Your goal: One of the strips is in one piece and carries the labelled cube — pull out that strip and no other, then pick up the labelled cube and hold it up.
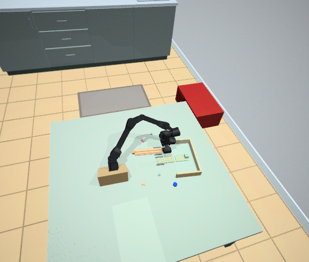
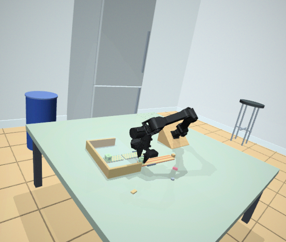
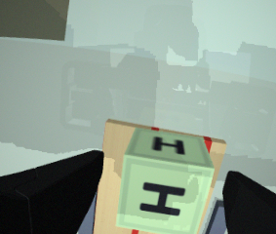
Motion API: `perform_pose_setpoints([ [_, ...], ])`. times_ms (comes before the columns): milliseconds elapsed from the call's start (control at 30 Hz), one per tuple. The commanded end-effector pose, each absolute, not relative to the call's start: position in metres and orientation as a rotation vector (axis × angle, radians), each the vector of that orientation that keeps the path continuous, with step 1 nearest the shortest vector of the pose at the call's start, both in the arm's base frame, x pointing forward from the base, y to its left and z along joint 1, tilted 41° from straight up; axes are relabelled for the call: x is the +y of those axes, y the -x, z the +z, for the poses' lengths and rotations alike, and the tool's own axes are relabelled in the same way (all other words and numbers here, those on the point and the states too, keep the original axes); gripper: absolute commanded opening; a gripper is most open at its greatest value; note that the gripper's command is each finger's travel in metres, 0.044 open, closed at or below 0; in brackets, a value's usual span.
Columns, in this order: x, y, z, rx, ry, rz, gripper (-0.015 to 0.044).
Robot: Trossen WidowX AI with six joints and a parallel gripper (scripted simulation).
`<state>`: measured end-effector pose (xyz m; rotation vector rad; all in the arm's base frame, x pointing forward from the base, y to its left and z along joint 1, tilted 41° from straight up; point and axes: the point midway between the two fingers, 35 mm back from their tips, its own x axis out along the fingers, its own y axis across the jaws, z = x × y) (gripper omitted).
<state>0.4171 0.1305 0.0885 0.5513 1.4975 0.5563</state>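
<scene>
A wooden strip with red stripes [image 1: 148, 152] [image 2: 161, 158] [image 3: 110, 141] lies with its far end by the open side of the wooden frame. A pale green cube marked H [image 3: 164, 197] sits on that end. My gripper [image 3: 164, 172] [image 2: 141, 159] is open, partly closed in, with one finger on each side of the cube and visible space at both sides. The arm hides this cube in the top view. A dotted strip [image 1: 165, 160] [image 2: 130, 155] lies beside it, with a visible gap across it. A second green cube [image 1: 186, 155] [image 2: 108, 157] sits on its far piece.
The low wooden frame [image 1: 195, 156] [image 2: 124, 170] surrounds the dotted strip's far end. Dark guide rails [image 1: 160, 164] [image 2: 151, 164] flank the strips. A pink piece [image 1: 142, 140] [image 2: 175, 168], a blue disc [image 1: 175, 184] and other small pieces lie around. The wooden arm base [image 1: 113, 178] stands behind.
</scene>
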Motion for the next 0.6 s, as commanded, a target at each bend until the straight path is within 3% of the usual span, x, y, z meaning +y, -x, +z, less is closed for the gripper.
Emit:
perform_pose_setpoints([
  [0, 0.136, -0.4147, 0.0822, 1.507, -0.556, 0.557, 0.025],
  [233, 0.1362, -0.4147, 0.082, 1.507, -0.556, 0.557, 0.025],
  [367, 0.135, -0.416, 0.0841, 1.501, -0.551, 0.558, 0.0145],
  [567, 0.135, -0.416, 0.0841, 1.501, -0.551, 0.558, 0.0105],
])
